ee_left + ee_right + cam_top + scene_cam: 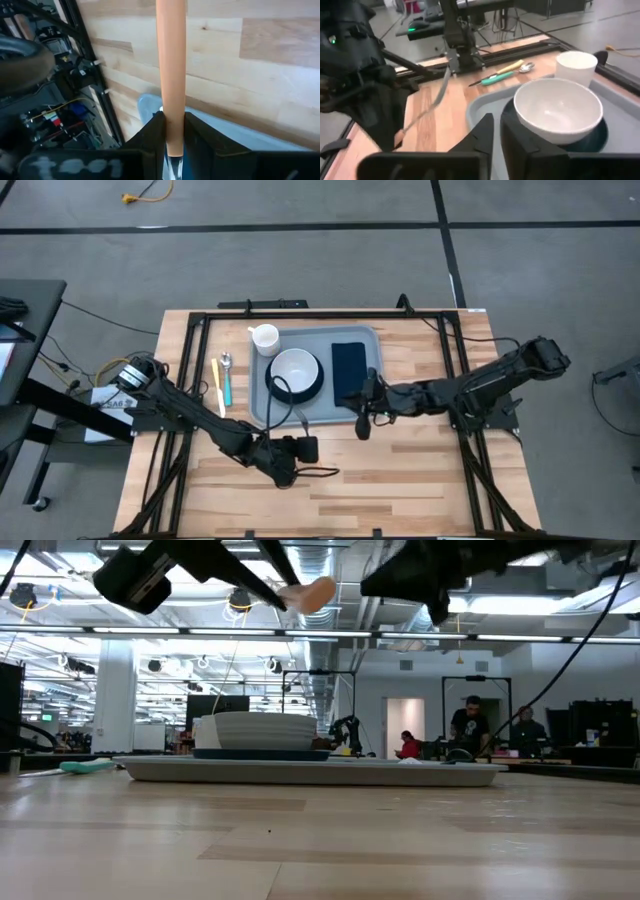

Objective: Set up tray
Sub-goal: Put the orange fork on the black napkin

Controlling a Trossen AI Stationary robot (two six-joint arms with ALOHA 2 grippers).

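The high view looked straight down on the whole table point(400, 470). The low view sat at table-top height near the front edge, facing level across the tray point(310, 772) into the room. The left wrist view looked closely down at the boards; the right wrist view faced left over the bowl point(557, 107). All views shared the tray.

Both arms are dark, near black, built of chunky jointed segments with thin black cables looping along them. The left arm point(190, 412) has a white-labelled base. The right arm point(480, 385) matches, with flat, squared-off black fingers point(482, 132).
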